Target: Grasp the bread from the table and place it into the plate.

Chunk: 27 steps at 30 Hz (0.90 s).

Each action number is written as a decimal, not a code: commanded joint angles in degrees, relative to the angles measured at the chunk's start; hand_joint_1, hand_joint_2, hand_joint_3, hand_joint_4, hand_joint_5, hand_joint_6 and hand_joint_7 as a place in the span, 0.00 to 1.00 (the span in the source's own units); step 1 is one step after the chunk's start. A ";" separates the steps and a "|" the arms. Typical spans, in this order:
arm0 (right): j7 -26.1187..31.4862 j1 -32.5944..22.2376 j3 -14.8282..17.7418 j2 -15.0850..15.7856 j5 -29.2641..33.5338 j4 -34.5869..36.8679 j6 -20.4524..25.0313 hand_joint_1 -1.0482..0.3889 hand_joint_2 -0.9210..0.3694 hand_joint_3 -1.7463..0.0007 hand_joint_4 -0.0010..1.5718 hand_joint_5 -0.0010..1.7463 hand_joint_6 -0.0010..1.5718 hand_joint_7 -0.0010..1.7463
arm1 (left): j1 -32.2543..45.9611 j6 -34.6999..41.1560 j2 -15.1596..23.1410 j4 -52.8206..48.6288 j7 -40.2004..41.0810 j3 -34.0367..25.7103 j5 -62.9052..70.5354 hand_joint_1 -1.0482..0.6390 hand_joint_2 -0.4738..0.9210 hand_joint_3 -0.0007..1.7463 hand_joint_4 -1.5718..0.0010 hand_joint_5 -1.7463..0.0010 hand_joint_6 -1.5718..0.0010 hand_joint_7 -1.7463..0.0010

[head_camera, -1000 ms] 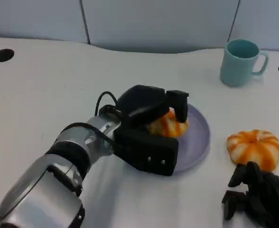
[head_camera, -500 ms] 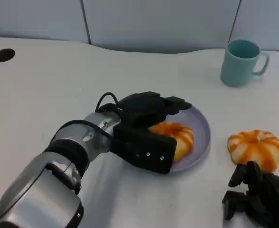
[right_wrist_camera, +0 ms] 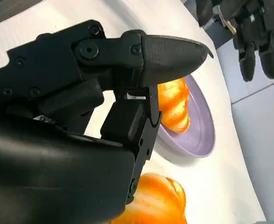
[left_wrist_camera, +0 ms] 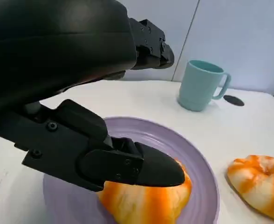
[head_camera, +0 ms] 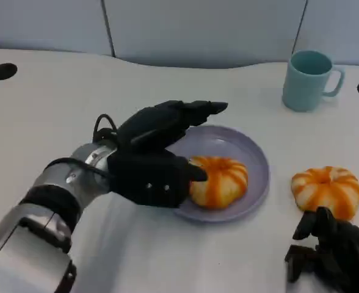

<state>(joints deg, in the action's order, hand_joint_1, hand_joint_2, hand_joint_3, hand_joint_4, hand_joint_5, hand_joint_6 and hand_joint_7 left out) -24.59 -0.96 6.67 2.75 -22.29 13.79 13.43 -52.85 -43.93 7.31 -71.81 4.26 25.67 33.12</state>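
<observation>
While the white table (head_camera: 57, 104) spreads bare and smooth well away from the plate on its near-left side, the round lilac plate (head_camera: 253, 152) sits mid-table with a shallow raised rim; the left hand (head_camera: 158, 146), black and hard-shelled, hovers over the plate's left edge, fingers spread wide, holding nothing; the right hand (head_camera: 332, 253) rests near the table's front edge, right of the plate, fingers curled in on nothing; a glossy orange-and-white ridged bread (head_camera: 219, 180) lies in the plate; a second bread (head_camera: 327, 189) lies right of the plate; a teal mug (head_camera: 308, 79) stands behind the plate
</observation>
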 commanded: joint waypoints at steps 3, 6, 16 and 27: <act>0.41 -0.32 0.41 0.36 0.29 2.21 1.36 0.41 0.00 0.75 0.84 0.67 0.78 0.59 | 9.49 -5.36 -2.99 2.80 -14.28 -15.63 -22.80 0.15 1.00 0.12 0.88 0.72 0.84 0.92; 0.34 -0.19 0.34 0.32 0.45 2.37 1.06 0.41 0.00 0.74 0.83 0.67 0.77 0.59 | 12.91 -4.90 -4.44 5.76 -20.17 -19.85 -30.03 0.16 1.00 0.13 0.83 0.68 0.80 0.92; 1.09 0.57 -0.07 0.26 1.21 3.05 0.34 0.41 0.00 0.75 0.84 0.66 0.78 0.58 | 31.35 3.71 -8.00 23.51 -30.53 -29.53 -48.68 0.29 1.00 0.20 0.68 0.55 0.64 0.90; 1.56 0.93 -0.10 0.11 1.06 3.45 -0.07 0.42 0.00 0.74 0.83 0.68 0.76 0.61 | 43.34 27.86 -10.11 45.97 -28.15 -31.95 -55.63 0.27 1.00 0.23 0.61 0.28 0.60 0.61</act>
<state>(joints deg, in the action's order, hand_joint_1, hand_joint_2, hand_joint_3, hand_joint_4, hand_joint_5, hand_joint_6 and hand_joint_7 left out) -23.60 1.03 6.41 2.55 -21.95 16.05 12.54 -10.27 -17.69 -3.05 -28.44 -24.82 -5.51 -22.06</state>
